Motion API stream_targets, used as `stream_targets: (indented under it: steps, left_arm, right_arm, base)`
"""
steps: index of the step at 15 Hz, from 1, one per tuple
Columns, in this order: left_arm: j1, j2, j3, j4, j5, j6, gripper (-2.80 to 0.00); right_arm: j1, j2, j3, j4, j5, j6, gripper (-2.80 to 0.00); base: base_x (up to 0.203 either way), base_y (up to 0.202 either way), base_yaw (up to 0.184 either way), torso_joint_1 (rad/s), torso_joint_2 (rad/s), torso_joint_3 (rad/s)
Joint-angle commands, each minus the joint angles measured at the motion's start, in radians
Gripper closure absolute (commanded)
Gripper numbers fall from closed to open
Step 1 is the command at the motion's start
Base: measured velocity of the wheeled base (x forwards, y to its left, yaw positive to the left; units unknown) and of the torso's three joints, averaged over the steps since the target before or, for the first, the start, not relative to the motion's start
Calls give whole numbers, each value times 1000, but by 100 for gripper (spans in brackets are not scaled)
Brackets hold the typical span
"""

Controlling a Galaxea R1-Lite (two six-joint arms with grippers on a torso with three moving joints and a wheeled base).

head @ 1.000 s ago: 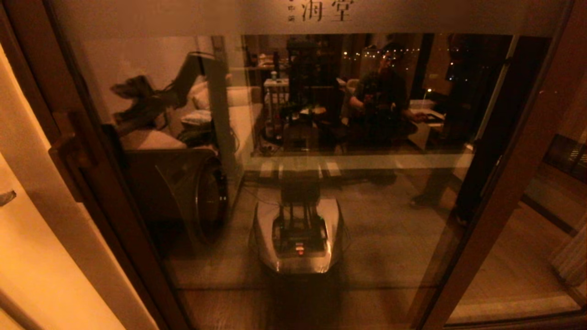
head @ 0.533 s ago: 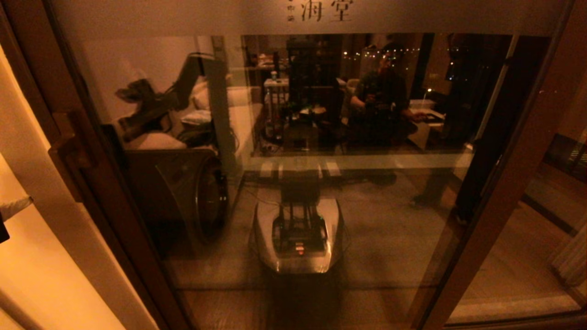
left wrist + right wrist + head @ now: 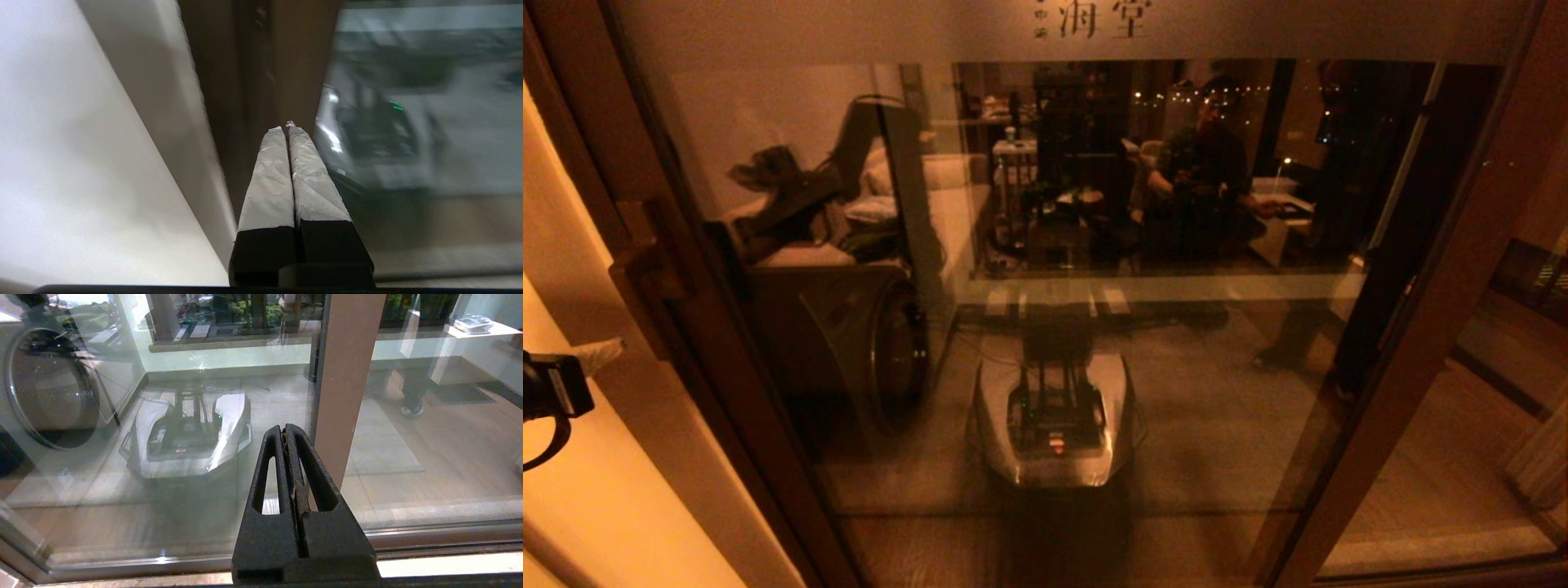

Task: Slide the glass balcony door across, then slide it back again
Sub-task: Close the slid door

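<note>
The head camera looks down, close to the brown-framed clear-glass balcony door [image 3: 1045,269]. Both wrist cameras face it too, sharing the reflected silver robot base [image 3: 188,437].

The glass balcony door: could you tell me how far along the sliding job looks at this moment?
Nothing looks done: the glass balcony door fills the head view. In hand: the left end effector, fingers together, sits at the left edge, below the wooden pull handle and apart from it. The right end effector idles, shut, facing the glass. Both slides seem left.
</note>
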Motion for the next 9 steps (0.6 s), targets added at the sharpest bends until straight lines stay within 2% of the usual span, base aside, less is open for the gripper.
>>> stream_targets:
  steps: [1,3,9]
  left_arm:
    - [-16,92,-2,-136,40,-3,0]
    - [-16,111,1,-175,67,-8,0]
    - [-30,152,1,-181,63,0,0]
  right_arm:
    - [-1,2,0,0,0,0,0]
    - [0,2,0,0,0,0,0]
    - [0,2,0,-1,0,0,0]
  base:
    - [0,0,0,0,0,0]
    - [0,0,0,0,0,0]
    - [0,0,0,0,0,0]
